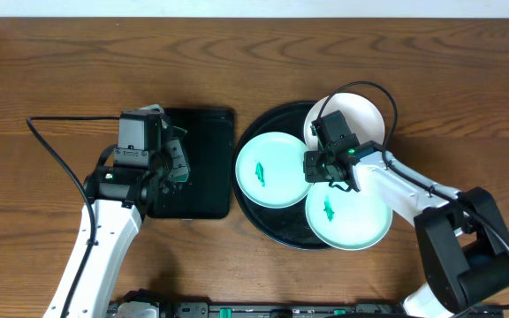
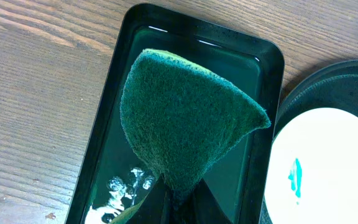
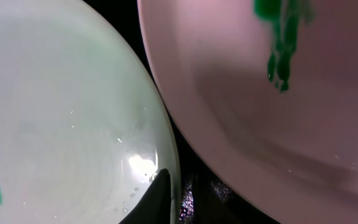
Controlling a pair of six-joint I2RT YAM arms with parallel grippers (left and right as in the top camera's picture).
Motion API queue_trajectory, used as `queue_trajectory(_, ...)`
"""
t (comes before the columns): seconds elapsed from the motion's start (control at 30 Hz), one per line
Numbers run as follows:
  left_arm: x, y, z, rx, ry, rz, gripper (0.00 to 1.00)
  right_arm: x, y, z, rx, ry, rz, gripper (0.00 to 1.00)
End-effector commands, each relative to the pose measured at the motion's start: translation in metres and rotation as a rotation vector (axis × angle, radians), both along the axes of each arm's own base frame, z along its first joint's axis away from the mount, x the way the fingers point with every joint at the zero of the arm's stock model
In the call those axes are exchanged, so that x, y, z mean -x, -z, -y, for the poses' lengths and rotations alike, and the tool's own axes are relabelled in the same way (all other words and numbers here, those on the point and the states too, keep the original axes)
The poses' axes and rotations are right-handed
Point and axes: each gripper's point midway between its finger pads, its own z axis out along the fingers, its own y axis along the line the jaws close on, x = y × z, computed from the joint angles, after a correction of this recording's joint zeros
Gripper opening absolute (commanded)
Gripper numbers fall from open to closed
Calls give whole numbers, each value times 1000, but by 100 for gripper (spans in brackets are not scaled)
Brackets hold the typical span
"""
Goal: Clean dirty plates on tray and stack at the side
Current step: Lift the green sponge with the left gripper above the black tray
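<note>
Three plates lie on the round black tray [image 1: 281, 228]: a mint one at left [image 1: 268, 170], a mint one at lower right [image 1: 347, 214] and a white one at the top [image 1: 353, 113]. The two mint plates show green smears. My right gripper [image 1: 321, 168] hangs where the three plates meet. In the right wrist view one finger [image 3: 157, 200] rests just inside the rim of the mint plate [image 3: 61, 106]. The other finger is lost in the dark tray gap beside the smeared pinkish-white plate [image 3: 278, 130]. My left gripper [image 1: 177, 161] is shut on the green sponge [image 2: 185, 118].
The sponge hangs over the wet rectangular black tray [image 1: 208, 181] to the left of the round tray. Bare wooden table [image 1: 51, 71] surrounds both trays. The left arm's cable [image 1: 56, 150] loops across the table at left.
</note>
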Motion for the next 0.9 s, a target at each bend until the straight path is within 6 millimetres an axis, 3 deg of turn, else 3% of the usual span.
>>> queue_trajectory(0.0, -5, -8, 1, -6, 12, 23, 7, -4, -10, -2, 4, -8, 35, 10)
queue_trajectory(0.2, -5, -8, 1, -6, 12, 23, 8, -4, -11, -1, 7, -7, 38, 1)
queue_trajectory(0.67, -5, -8, 0, -10, 10, 24, 7, -4, -11, -1, 6, -7, 38, 1)
queue_trajectory(0.87, -11, -18, -14, -81, -35, 56, 7, -4, -10, -1, 6, -6, 38, 1)
